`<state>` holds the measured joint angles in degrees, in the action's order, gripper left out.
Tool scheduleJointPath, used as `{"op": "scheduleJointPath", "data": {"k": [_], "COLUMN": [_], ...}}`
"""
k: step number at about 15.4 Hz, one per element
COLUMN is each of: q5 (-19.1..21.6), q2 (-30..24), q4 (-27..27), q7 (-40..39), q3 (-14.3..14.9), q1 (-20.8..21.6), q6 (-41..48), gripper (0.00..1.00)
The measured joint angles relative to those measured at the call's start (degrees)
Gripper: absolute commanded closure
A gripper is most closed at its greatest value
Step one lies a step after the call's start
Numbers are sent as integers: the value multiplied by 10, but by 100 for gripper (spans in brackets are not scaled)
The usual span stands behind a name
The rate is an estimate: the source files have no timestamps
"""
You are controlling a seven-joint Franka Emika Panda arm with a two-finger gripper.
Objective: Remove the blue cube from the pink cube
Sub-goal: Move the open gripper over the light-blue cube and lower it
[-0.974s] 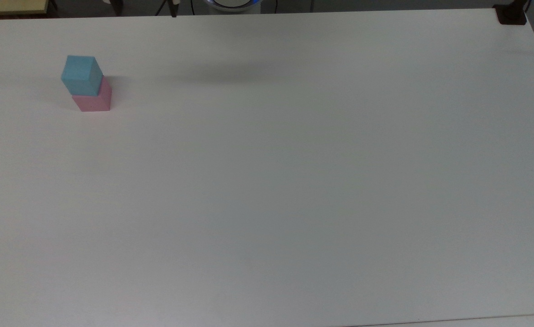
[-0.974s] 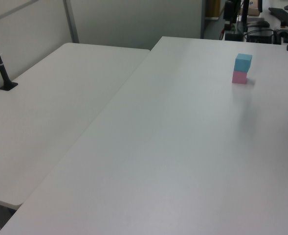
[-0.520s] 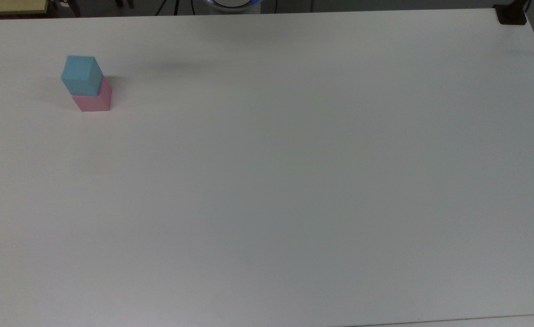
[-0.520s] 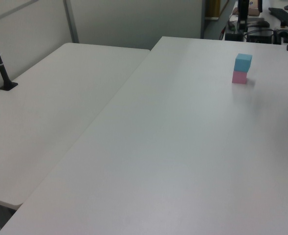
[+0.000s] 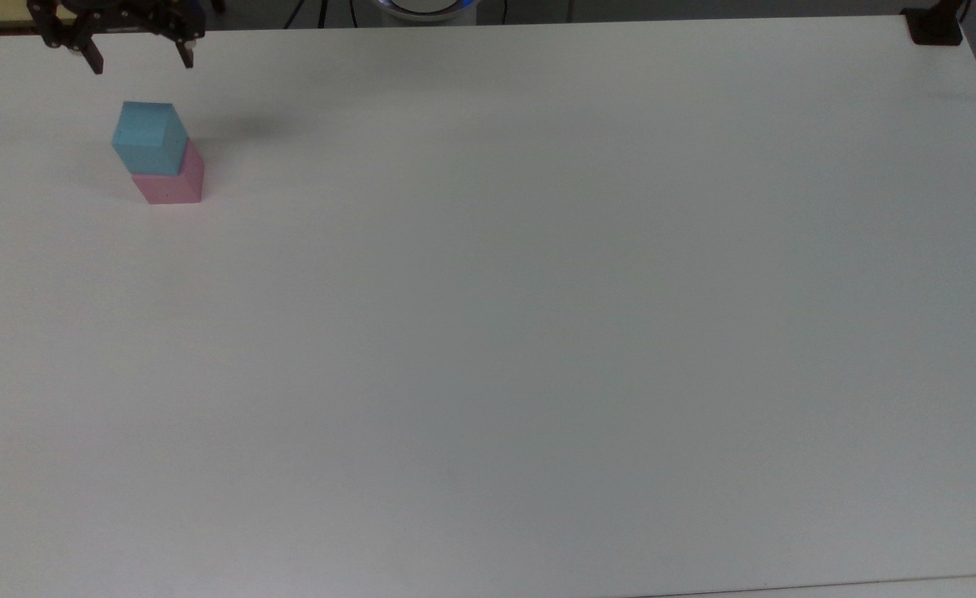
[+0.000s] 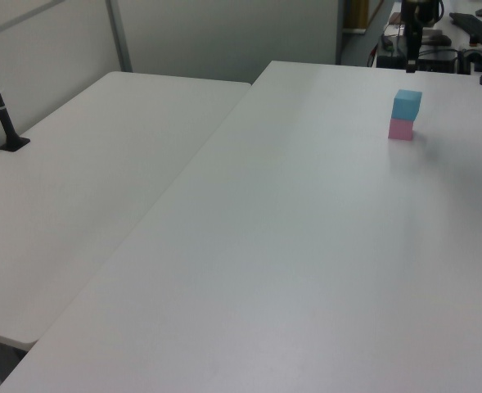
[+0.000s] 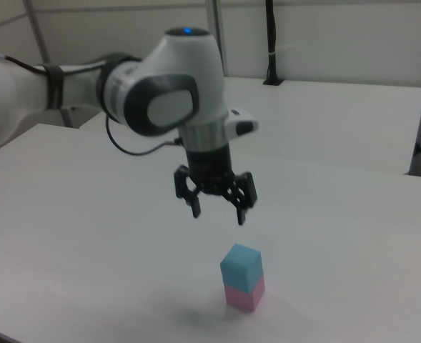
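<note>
While the small light-blue matte cube point(image 5: 149, 135) sits squarely on top of the small pastel-pink matte cube point(image 5: 170, 183), the task is not yet begun: the two are stacked and touching, standing near the top view's upper left corner of the wide white counter point(image 5: 537, 316). In the right view the same stack shows the blue cube point(image 7: 240, 268) resting on the pink cube point(image 7: 245, 294), both upright and closely aligned.

The black two-finger tool point(image 7: 217, 211) hangs in the air with its fingers spread wide apart and pointing down, holding nothing. In the right view it is above the stack and off toward the right view's left; in the top view the tool point(image 5: 140, 60) appears just beyond the blue cube, toward the top view's upper edge. In the left view the tool point(image 6: 412, 61) is likewise above and behind the cubes.

So the blue cube lies below the tool and a little to one side of it. My judgement is that the coming move calls for a short sideways shift to centre the spread fingers over the blue cube, then a straight descent that stops before the fingertips reach the pink cube.
</note>
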<state>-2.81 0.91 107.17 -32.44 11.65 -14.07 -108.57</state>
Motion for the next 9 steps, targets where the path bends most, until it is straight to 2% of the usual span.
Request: {"op": "scheduleJointPath", "data": {"k": [3,9], "q5": [0,0], "q2": [22,70], "q4": [15,39], "q7": [16,72], "q3": [9,10], "q1": [-4,-9], "q6": [-35,-113], "gripper": [3,3]}}
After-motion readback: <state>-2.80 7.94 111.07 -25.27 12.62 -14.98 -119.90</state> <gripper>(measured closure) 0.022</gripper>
